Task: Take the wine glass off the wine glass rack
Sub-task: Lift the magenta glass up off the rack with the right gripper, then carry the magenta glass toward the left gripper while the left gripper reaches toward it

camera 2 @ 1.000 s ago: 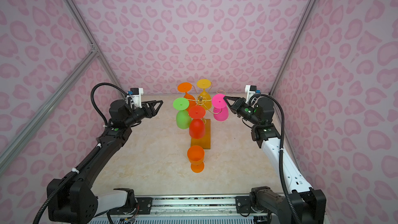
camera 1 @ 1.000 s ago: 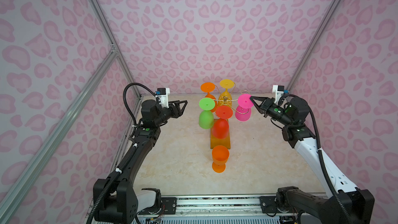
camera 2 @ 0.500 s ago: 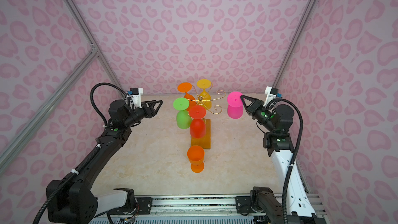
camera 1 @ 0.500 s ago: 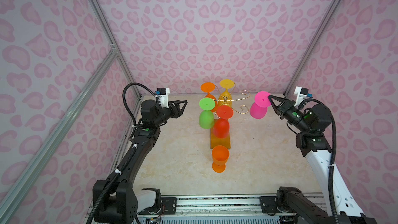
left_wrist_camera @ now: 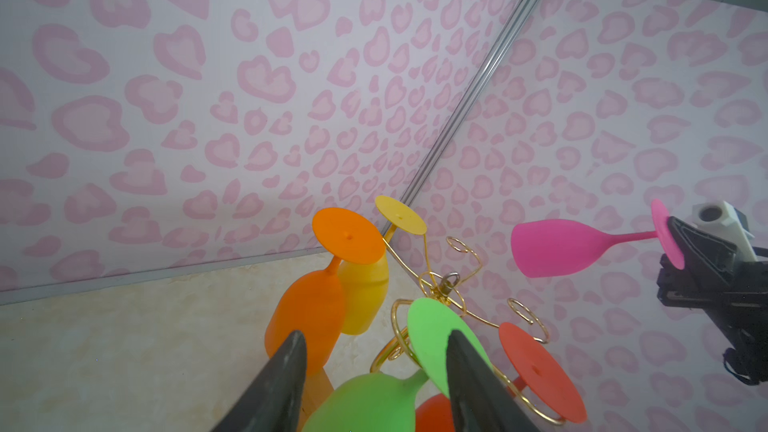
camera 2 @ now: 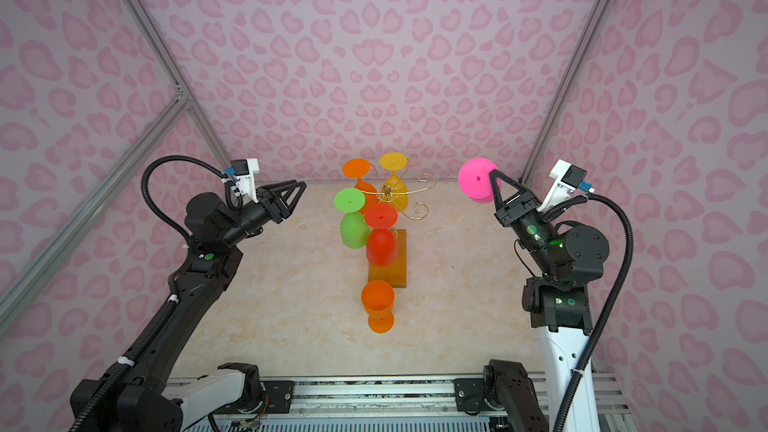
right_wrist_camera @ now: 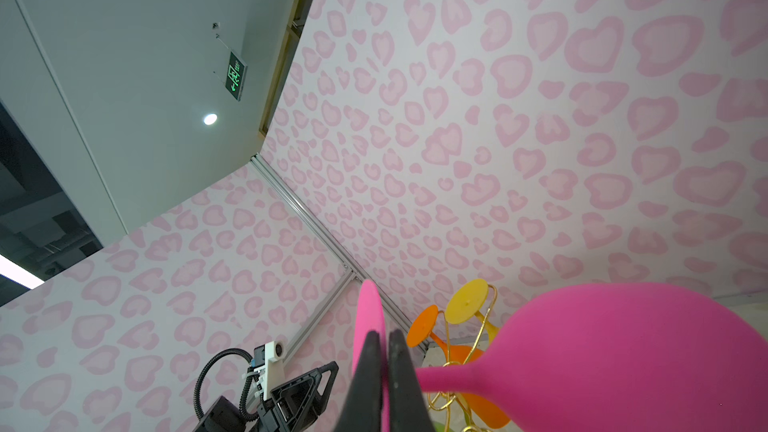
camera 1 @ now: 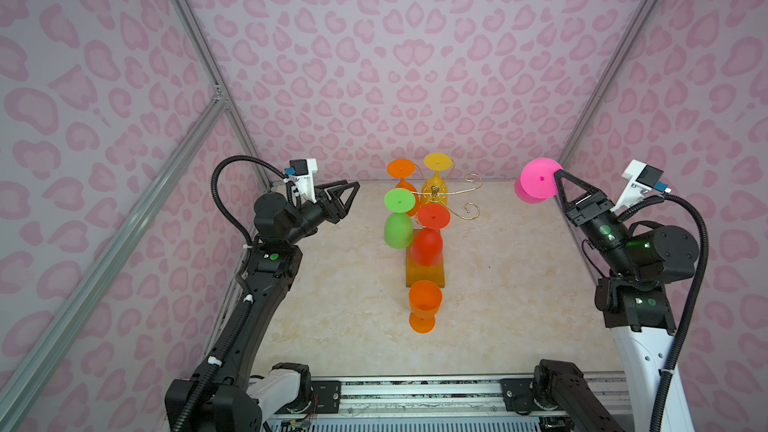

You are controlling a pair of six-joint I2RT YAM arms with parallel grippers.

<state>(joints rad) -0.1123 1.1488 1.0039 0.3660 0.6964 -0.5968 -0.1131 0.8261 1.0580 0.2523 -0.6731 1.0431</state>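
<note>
The left pincer (camera 1: 349,201) is released and empty, aimed at the wine glass rack (camera 1: 424,274), which stands apart ahead of it on the surface (camera 1: 332,305). The right pincer (camera 1: 558,176) is clenched on the foot of the pink wine glass (camera 1: 538,182), held airborne, well apart from the rack.

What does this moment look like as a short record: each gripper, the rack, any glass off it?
right gripper: shut on the foot of the pink wine glass, held in the air, clear of the rack
left gripper: open, empty, left of the rack
wine glass rack: holds orange glass, yellow glass, green glass, red glass, all upside down
table: a second orange glass, upright, before the rack's base
</note>
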